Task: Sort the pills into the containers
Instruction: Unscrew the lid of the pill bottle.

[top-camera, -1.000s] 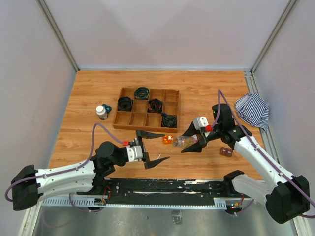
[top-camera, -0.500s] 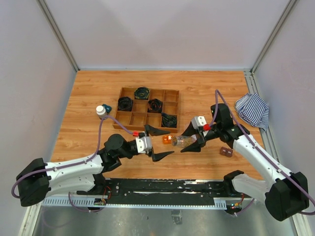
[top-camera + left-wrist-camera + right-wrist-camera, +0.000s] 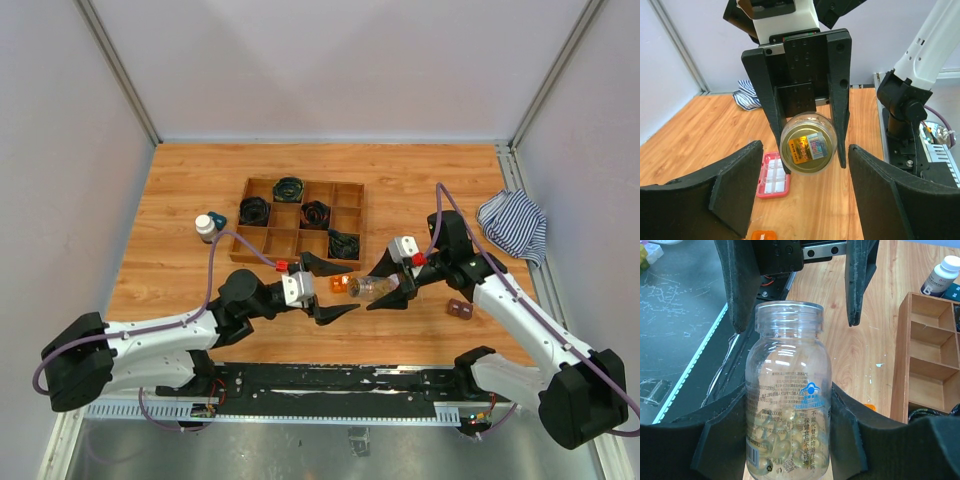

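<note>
Pale grey walls box in a wooden surface (image 3: 420, 190), and most of the action sits near the front edge. Right tool (image 3: 376, 289) is clamped on the clear bottle (image 3: 378, 287), holding it on its side with the capped end aimed at the left arm. From the right wrist you can see pale capsules piled in the lower part of it, but the label print is way too small to read. Left tool (image 3: 345, 290) has its jaws spread wide with nothing between them. Its fingers stand either side of the bottle's mouth end, though I honestly can't tell if they overlap the rim or stop just short. The orange block (image 3: 340, 284) lies right there too, in plain view between the left fingers from above and cut off at the bottom edge in the left wrist shot. The pink box (image 3: 773, 176) lies flat on the surface below the held bottle in that wrist view, one corner tucked behind a left finger. From overhead it's just a small darkish blob by the right arm. The white bottle (image 3: 206, 227) with a white cap stands just left of the wooden tray (image 3: 236, 243), and the right wrist view clips its top. Black coils (image 3: 316, 212) fill a few tray compartments, and a striped cloth (image 3: 512, 225) is bunched at the right edge.
</note>
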`<state>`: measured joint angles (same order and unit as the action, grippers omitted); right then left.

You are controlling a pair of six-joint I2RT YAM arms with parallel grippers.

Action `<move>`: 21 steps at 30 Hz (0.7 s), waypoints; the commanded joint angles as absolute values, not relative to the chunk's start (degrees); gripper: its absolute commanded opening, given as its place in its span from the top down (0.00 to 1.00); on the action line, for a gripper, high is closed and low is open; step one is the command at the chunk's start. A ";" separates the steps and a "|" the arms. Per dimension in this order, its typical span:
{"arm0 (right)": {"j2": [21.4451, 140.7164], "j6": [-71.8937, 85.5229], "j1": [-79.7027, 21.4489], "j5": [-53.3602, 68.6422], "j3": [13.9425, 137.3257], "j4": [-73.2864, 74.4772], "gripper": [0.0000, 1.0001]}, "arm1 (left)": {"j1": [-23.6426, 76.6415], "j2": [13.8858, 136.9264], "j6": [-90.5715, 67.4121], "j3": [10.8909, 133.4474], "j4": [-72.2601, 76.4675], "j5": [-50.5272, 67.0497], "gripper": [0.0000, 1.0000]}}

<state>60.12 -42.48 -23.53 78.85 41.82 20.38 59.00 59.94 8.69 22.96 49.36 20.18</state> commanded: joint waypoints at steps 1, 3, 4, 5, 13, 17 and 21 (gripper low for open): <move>60.12 -43.20 -24.44 78.97 42.69 19.59 0.99 | 58.86 60.83 7.33 24.95 52.95 19.76 0.24; 60.06 -43.16 -24.50 78.93 42.67 19.56 0.99 | 58.87 61.22 7.20 25.14 52.92 20.03 0.27; 60.03 -43.17 -24.54 78.90 42.64 19.57 0.99 | 58.88 61.38 7.07 25.23 52.90 20.11 0.28; 60.10 -43.16 -24.57 78.92 42.63 19.63 0.99 | 58.89 61.45 6.95 25.30 52.91 20.31 0.30; 59.87 -43.21 -24.52 78.84 42.71 19.60 0.99 | 58.83 61.84 4.34 26.44 50.43 19.47 0.51; 59.82 -43.21 -24.52 78.84 42.66 19.63 0.99 | 58.86 62.32 -0.34 26.79 50.66 18.61 0.69; 59.72 -43.17 -24.52 78.47 42.77 19.65 0.99 | 58.83 62.39 -7.27 27.61 49.32 15.39 0.86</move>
